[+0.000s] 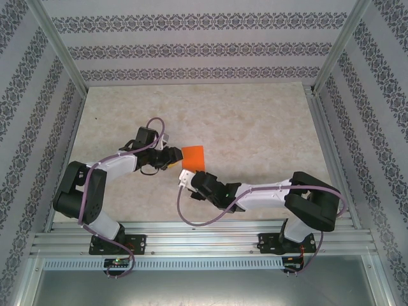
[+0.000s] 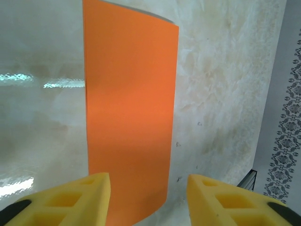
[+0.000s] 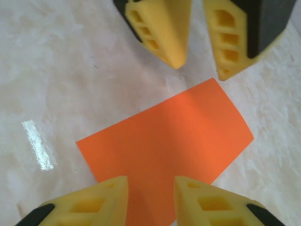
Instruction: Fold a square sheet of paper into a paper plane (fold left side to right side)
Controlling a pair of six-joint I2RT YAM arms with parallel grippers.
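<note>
The orange sheet of paper [image 1: 193, 157] lies flat on the marbled table, showing as a rectangle longer than it is wide. My left gripper [image 1: 173, 157] is at its left edge, open; in the left wrist view the sheet [image 2: 129, 108] runs up from between the yellow fingers [image 2: 89, 195] of the left gripper [image 2: 148, 200]. My right gripper [image 1: 189, 174] is at the near edge, open, low over the sheet [image 3: 169, 136]. In the right wrist view the right gripper [image 3: 150, 200] straddles the paper's near edge, and the left gripper [image 3: 200, 68] hovers open at its far corner.
Bare marbled tabletop [image 1: 255, 127] spreads behind and to both sides of the paper. Patterned walls [image 1: 191, 44] and aluminium posts enclose the table; a metal rail [image 1: 204, 237] runs along the near edge by the arm bases.
</note>
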